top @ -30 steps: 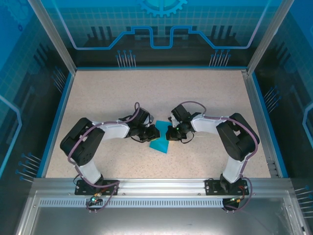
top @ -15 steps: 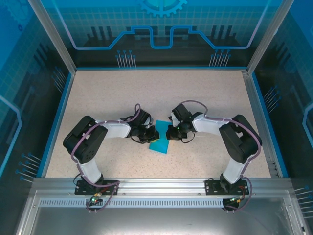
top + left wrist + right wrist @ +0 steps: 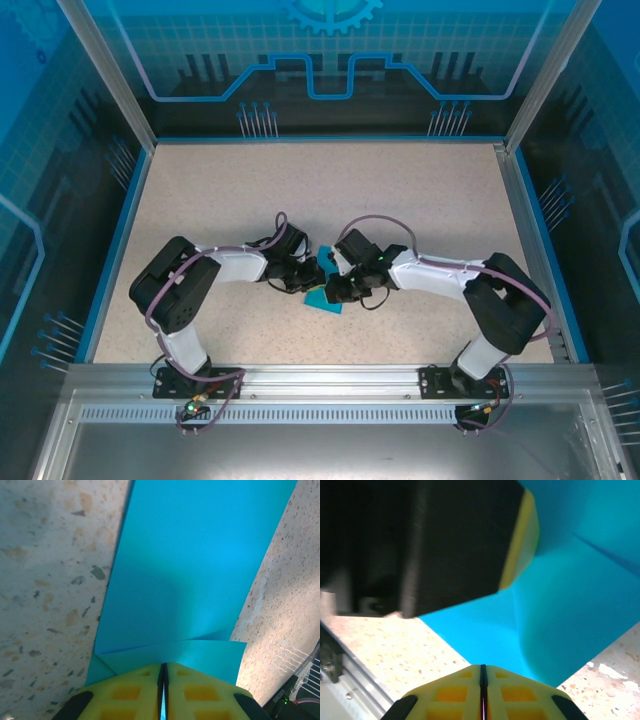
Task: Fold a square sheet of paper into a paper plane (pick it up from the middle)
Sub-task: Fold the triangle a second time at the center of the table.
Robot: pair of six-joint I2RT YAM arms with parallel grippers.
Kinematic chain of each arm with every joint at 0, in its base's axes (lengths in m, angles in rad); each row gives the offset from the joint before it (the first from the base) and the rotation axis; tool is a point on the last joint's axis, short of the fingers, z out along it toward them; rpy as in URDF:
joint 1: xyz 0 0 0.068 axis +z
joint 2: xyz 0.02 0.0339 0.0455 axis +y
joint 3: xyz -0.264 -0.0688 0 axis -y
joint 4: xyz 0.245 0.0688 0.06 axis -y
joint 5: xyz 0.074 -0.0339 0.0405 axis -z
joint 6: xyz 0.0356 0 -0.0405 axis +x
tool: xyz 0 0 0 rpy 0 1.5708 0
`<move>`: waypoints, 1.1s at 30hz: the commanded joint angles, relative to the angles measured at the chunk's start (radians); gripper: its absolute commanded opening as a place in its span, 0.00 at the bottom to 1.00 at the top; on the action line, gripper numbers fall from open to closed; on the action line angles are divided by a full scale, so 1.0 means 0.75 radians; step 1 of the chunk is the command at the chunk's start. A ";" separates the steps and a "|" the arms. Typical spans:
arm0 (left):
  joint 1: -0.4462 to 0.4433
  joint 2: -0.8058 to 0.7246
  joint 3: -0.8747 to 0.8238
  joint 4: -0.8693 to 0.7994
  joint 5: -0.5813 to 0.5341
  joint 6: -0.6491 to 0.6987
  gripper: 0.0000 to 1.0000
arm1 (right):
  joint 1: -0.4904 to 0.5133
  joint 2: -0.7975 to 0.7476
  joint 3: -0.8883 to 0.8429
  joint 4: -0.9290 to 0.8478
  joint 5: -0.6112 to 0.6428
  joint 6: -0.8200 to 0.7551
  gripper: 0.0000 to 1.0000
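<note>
The square sheet of paper [image 3: 326, 299] is teal-blue and lies partly folded on the table between the two arms. In the left wrist view the paper [image 3: 190, 570] spreads ahead with a folded flap running under the tips. My left gripper [image 3: 163, 666] is shut, its tips down on that flap, at the sheet's left side [image 3: 314, 276]. My right gripper [image 3: 482, 667] is shut too, with nothing between its pads, low over the near edge of the paper [image 3: 570, 615]. From above, the right gripper [image 3: 334, 289] covers the sheet's middle. The left gripper's finger [image 3: 520, 540] looms just ahead of it.
The speckled beige table [image 3: 250, 190] is bounded by a blue rim and aluminium posts. A metal rail [image 3: 320, 385] runs along the near edge by the arm bases. The two grippers sit very close together over the paper.
The right arm has swung left and nearer, so its gripper now sits over the paper close to the left gripper. The left gripper has stayed put.
</note>
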 commanded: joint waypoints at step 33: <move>-0.017 0.076 -0.033 -0.102 -0.068 -0.041 0.12 | 0.039 0.128 -0.039 -0.070 0.012 0.046 0.10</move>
